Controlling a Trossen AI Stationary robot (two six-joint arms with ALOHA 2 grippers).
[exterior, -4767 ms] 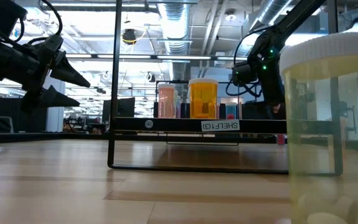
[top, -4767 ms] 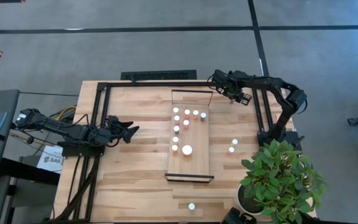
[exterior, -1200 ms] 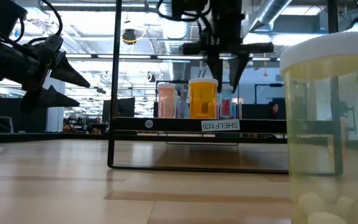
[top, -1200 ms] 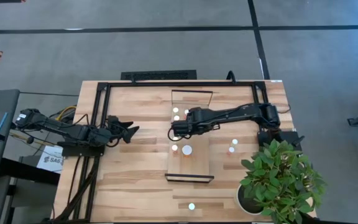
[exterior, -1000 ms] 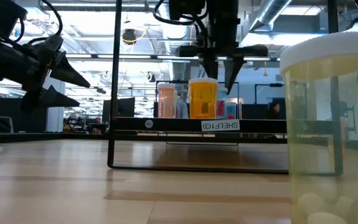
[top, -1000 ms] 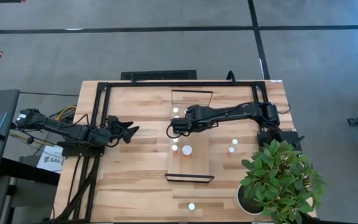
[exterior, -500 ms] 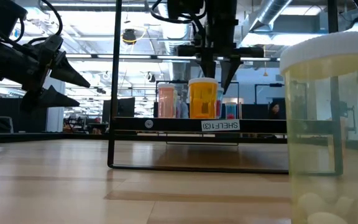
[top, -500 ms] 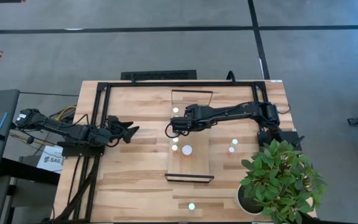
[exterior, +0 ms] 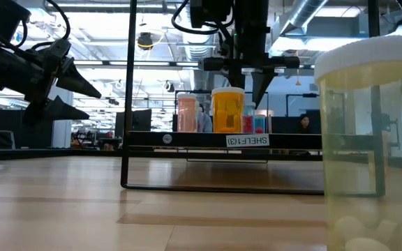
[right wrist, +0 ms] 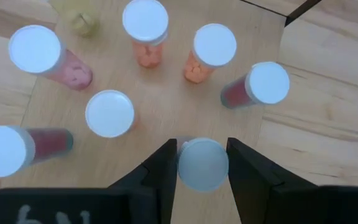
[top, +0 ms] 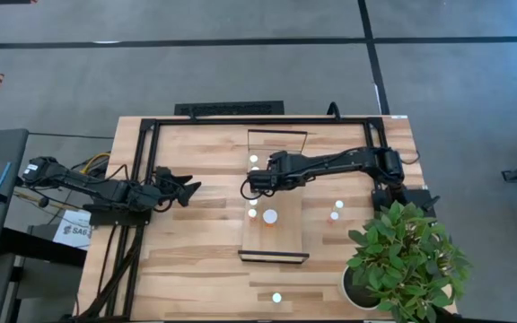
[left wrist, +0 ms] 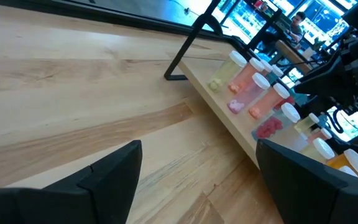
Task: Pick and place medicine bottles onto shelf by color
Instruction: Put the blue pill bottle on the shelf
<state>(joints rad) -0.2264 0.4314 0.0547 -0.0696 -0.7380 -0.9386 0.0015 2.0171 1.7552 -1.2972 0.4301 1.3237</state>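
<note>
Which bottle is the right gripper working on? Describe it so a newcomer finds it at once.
Start at the shelf, the pale board in the middle of the table. The right gripper hangs over its far half. The bottle is the white-capped one between the gripper's fingers; its neighbours all stand clear of them.

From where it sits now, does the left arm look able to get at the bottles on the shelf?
Probably yes: the left tool waits open beside the shelf, with bare tabletop between, though the right tool hangs over those bottles.
</note>
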